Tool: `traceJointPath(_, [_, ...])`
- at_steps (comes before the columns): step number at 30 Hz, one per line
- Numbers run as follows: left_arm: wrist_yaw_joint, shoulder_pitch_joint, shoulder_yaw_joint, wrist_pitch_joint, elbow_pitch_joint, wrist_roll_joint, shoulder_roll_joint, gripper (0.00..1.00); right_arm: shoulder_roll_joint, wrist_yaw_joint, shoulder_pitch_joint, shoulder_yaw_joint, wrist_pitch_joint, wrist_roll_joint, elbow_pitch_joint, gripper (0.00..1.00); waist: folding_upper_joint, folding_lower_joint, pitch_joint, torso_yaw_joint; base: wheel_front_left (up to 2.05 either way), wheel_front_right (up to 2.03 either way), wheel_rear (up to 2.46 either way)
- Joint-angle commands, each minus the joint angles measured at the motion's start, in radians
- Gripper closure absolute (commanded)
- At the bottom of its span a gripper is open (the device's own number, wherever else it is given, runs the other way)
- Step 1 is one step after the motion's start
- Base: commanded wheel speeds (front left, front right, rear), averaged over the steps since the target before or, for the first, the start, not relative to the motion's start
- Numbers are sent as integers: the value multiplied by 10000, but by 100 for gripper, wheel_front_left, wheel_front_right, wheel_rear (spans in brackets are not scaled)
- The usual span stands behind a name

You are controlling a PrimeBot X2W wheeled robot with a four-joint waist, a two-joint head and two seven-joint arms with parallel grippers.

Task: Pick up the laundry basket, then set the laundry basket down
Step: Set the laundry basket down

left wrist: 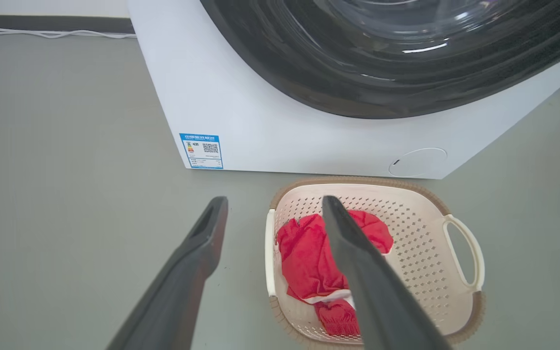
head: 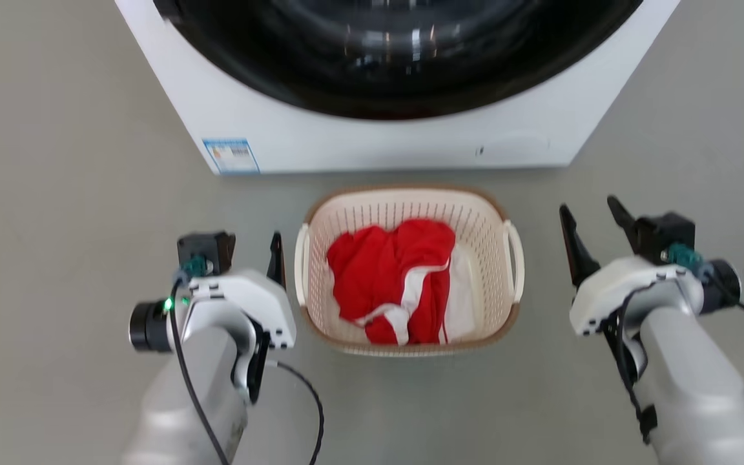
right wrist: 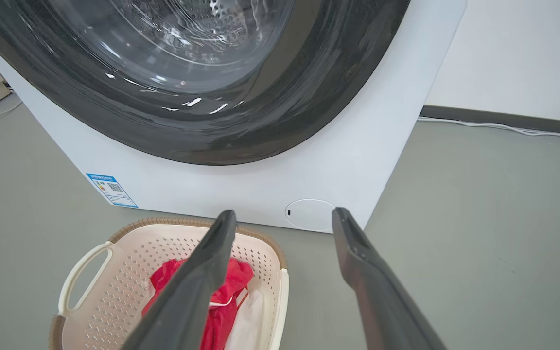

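Both gaping empty, left claw and right claw flank the laundry basket; blue label illegible.

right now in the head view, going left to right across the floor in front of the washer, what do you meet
left pincer, open → laundry basket with red clothes inside → right pincer, open. The washer spans the whole width behind them, so it has no place in the order.

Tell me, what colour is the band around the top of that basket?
Brown, with a woven look: the rim band tops the cream laundry basket. It shows best in the left wrist view.
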Motion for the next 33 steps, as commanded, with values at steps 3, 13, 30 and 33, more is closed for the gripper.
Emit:
traceJointPath(3, [-136,405,412,-55,-454,255,214,0,156,60,526,43,-137,-198,-513,0,-1,0,-835,-15,0,0,0])
traceJointPath(13, [-379,1459,1126,-55,-1383,798,411,0,207,60,1521,-253,-137,-533,-1697,0,-1,0,-1815,-25,0,0,0])
traceJointPath(30, [-553,2975,2440,-55,-2793,1176,551,0,177,60,2675,-510,-137,-603,-2860,0,-1,0,-2605,-86,0,0,0])
traceJointPath(33, [-577,3341,2613,-55,-3013,1218,519,0,190,60,2993,-575,-137,-592,-3080,0,-1,0,-2792,-99,0,0,0])
